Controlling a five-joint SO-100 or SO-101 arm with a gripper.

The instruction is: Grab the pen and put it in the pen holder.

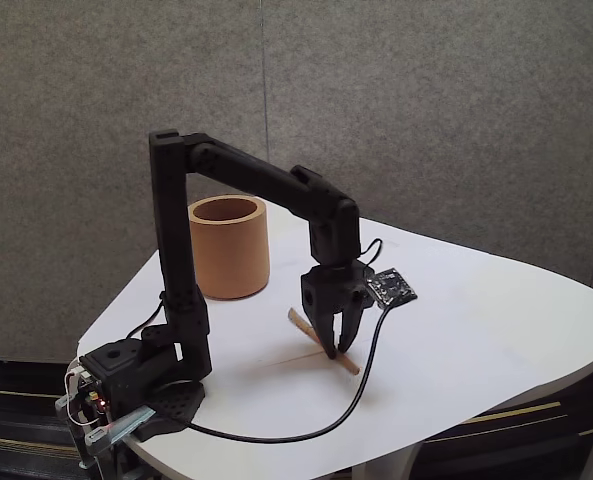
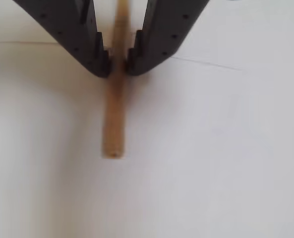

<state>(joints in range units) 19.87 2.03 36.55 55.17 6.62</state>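
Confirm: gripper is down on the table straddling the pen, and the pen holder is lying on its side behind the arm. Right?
Not quite. The pen holder stands upright, open mouth up, as the fixed view shows. The rest holds: the gripper is down at the table with a finger either side of the pen.

In the wrist view the pen (image 2: 114, 114) is soft and blurred, its upper length cut off by the top edge and its middle partly hidden between the two dark fingers (image 2: 89, 44), whose upper parts also run out of the picture. In the fixed view the gripper (image 1: 333, 350) covers the pen's (image 1: 301, 322) middle, so whether the tips actually press it cannot be told there. The table (image 1: 496, 330) is cut off at the right edge and the bottom.
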